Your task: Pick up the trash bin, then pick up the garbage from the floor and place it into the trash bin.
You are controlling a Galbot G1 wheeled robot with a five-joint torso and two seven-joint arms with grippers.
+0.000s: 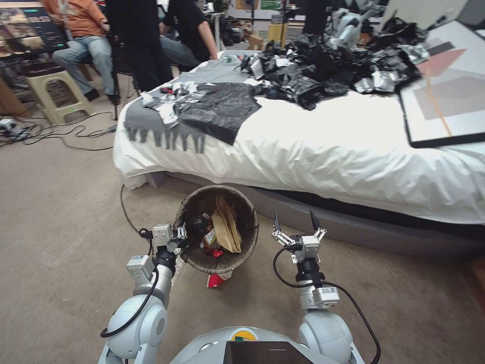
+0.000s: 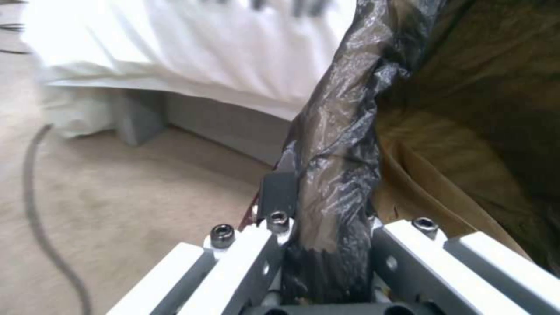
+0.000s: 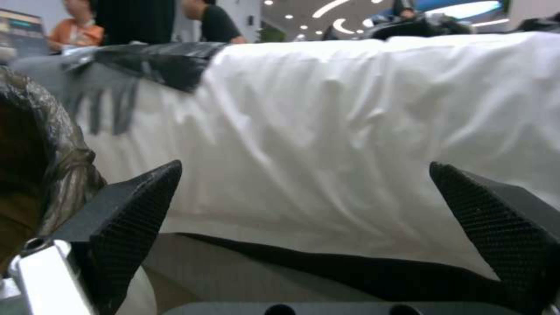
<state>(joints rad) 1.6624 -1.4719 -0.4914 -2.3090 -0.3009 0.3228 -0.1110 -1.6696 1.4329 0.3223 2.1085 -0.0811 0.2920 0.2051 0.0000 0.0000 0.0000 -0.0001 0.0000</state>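
Observation:
The trash bin (image 1: 242,212), lined with a dark bag, stands out in front of me beside the bed. It holds garbage: a brown paper scrap (image 1: 226,227) and red wrappers (image 1: 209,237). My left gripper (image 1: 180,237) is shut on the bin's near-left rim. In the left wrist view the gripper (image 2: 327,253) pinches the bag-covered rim (image 2: 332,144), with brown paper (image 2: 420,188) inside. A red and white piece of litter (image 1: 216,279) lies on the floor just under the bin's near side. My right gripper (image 1: 295,223) hangs open right of the bin, holding nothing. In the right wrist view the right gripper (image 3: 309,210) faces the bed, and the bin's lined rim (image 3: 64,175) sits beside one finger.
A bed with a white sheet (image 1: 328,151) runs across close behind the bin. Black plastic sheets (image 1: 323,65), a grey fringed cloth (image 1: 146,121) and a framed board (image 1: 444,91) lie on it. A cable (image 1: 124,207) crosses the carpet. A stool (image 1: 50,86) and seated people are at the back left.

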